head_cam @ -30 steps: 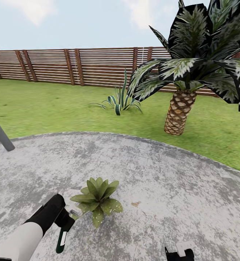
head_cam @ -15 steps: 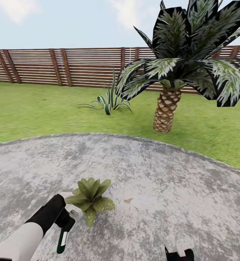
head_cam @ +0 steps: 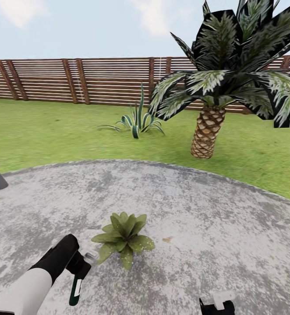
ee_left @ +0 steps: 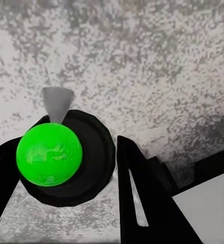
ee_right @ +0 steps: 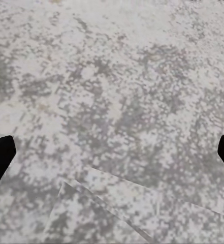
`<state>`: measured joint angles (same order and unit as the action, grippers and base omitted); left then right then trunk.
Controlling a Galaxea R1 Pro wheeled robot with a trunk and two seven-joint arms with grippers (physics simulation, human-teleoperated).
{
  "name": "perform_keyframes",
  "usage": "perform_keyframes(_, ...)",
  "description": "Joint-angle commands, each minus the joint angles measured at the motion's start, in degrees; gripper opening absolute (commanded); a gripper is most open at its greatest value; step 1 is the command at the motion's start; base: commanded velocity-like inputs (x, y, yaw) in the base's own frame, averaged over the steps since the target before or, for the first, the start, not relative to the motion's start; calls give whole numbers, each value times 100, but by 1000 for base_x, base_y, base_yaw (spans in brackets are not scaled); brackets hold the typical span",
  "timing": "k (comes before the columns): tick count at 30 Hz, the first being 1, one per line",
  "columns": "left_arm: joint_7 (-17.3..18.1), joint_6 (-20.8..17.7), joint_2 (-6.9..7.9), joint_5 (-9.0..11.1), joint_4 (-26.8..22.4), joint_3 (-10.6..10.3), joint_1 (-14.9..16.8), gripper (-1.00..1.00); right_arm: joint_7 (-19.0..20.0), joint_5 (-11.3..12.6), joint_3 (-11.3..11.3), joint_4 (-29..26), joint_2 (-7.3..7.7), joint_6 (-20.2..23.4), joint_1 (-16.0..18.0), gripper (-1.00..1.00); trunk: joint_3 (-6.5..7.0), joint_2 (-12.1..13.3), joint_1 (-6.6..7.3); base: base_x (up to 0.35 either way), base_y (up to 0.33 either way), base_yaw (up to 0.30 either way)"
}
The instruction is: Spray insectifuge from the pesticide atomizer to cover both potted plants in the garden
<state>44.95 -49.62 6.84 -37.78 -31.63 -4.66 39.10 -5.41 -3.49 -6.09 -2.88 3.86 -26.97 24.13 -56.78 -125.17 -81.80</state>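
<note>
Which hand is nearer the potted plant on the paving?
Left. The left hand, gripping the pesticide atomizer, sits right beside the potted plant, almost at its leaves. The right hand is at the head view's bottom edge, well off to the plant's other side.

Outdoor garden: green lawn (head_cam: 44, 131), grey stone paving (head_cam: 197, 210), brown slatted fence (head_cam: 75, 81), palm tree (head_cam: 208, 131), open sky.

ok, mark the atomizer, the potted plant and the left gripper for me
pesticide atomizer (head_cam: 76, 288): head view, on the white label of the dark bottle.
potted plant (head_cam: 124, 232): head view, centre of the leaf rosette.
left gripper (head_cam: 78, 266): head view, on the black jaws closed around the bottle's top end.
</note>
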Motion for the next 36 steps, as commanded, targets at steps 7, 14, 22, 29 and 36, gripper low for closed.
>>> perform_keyframes(7,57,5,-17,-85,-11,-32,1,-100,-57,-37,-42,6,1,-10,5,100,-5,-2,1,162,280,-104)
perform_keyframes(14,57,5,-21,-99,-10,-37,1,-100,-57,-37,-42,6,1,-10,9,100,-5,-2,1,122,99,-286)
perform_keyframes(22,57,132,53,-123,77,-71,-234,-100,-57,-37,-42,6,1,-10,7,100,-5,-2,1,3,2,-42)
perform_keyframes(29,65,492,69,-208,70,-76,-444,-100,-57,-37,-42,6,1,-10,7,100,-5,-2,1,0,0,0)
perform_keyframes(36,65,490,57,-213,69,-79,-448,-100,-57,-37,-42,6,1,-10,7,100,-5,-2,1,0,110,0)
